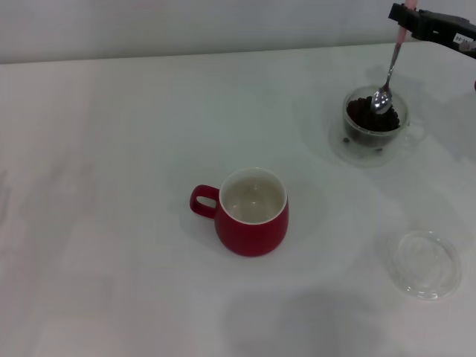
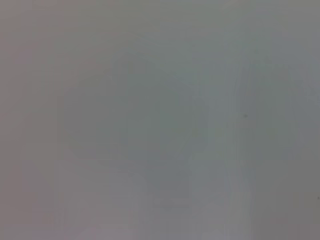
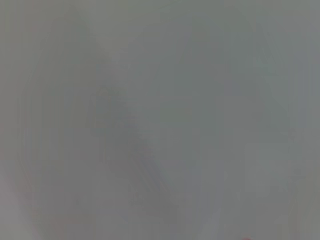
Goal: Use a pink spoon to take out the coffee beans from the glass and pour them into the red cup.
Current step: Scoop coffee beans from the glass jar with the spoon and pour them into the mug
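Note:
In the head view my right gripper (image 1: pixel 404 16) is at the far right top, shut on the pale pink handle of the pink spoon (image 1: pixel 388 74). The spoon hangs steeply down, its shiny bowl just over the dark coffee beans (image 1: pixel 370 117) heaped in the glass (image 1: pixel 374 128). The red cup (image 1: pixel 252 212) stands near the middle of the table, its cream inside showing no beans, loop handle pointing left. My left gripper does not show in any view. Both wrist views show only a blank grey surface.
A flat clear round dish (image 1: pixel 425 264) lies at the front right, below the glass. The white table (image 1: pixel 111 186) stretches bare to the left of the red cup.

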`<state>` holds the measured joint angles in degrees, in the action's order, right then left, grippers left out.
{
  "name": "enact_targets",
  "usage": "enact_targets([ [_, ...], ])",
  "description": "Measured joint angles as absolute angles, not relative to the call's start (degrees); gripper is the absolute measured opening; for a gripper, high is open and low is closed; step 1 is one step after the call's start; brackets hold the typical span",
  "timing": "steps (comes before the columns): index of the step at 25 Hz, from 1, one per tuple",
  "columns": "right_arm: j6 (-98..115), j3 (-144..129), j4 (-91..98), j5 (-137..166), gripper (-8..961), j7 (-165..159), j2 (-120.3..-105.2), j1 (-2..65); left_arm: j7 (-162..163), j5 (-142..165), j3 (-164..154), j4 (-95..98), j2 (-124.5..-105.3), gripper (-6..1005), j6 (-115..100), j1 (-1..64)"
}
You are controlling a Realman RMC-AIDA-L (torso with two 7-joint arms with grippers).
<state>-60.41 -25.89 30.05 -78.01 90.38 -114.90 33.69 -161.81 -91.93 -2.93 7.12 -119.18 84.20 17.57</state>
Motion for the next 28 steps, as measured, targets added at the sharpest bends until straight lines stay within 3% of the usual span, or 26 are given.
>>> enact_targets([
  [28, -54.03, -26.72, 25.3, -79.55, 138, 94.48, -115.32, 34.31, -161.81, -91.8, -3.19, 7.02, -119.27, 471, 84.11, 17.63],
])
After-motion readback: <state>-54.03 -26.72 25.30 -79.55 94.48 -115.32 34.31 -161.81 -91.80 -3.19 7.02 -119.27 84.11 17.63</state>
